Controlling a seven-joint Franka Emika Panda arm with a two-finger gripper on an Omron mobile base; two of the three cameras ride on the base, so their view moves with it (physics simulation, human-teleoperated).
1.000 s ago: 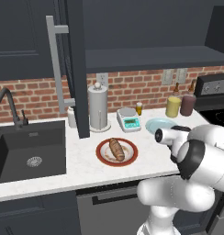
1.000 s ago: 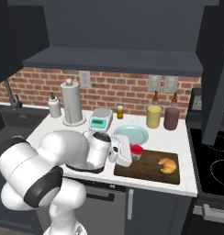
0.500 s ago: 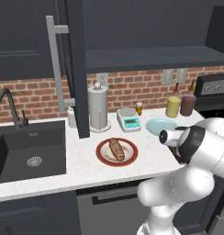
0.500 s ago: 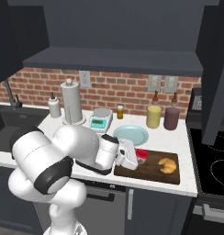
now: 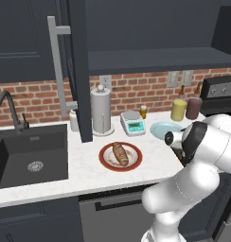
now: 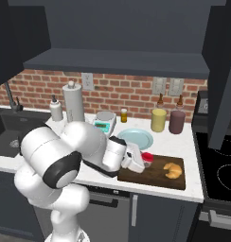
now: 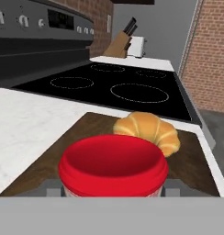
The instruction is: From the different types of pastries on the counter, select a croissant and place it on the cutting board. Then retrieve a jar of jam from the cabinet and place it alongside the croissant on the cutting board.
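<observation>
Claw (image 6: 143,161) low over the left part of the cutting board (image 6: 157,177), clamped on the jar of jam (image 6: 146,158), red lid facing out. In the hand view the jar (image 7: 113,165) sits close up between the fingers, just above the board (image 7: 54,153); cannot tell whether its base touches the wood. Croissant (image 6: 172,169) lies on the right half of the board, near the jar but apart; in the hand view it (image 7: 148,128) is right behind the jar.

Board sits at the front edge of the white table (image 6: 191,146), next to the black stovetop (image 7: 109,84). Pale blue plate (image 6: 135,138) just behind the board. Yellow bottle (image 6: 158,119) and maroon bottle (image 6: 176,121) stand by the brick wall. Kitchen scale (image 5: 132,123) and paper towel roll (image 5: 101,110) further left. Brown scored loaf (image 5: 120,153) on a red-rimmed plate (image 5: 108,159), mid-table, well apart from the board. Dark sink (image 5: 31,153) at the far left. Cabinet door (image 5: 77,61) hangs open, silver bar handle (image 5: 57,66) showing.
</observation>
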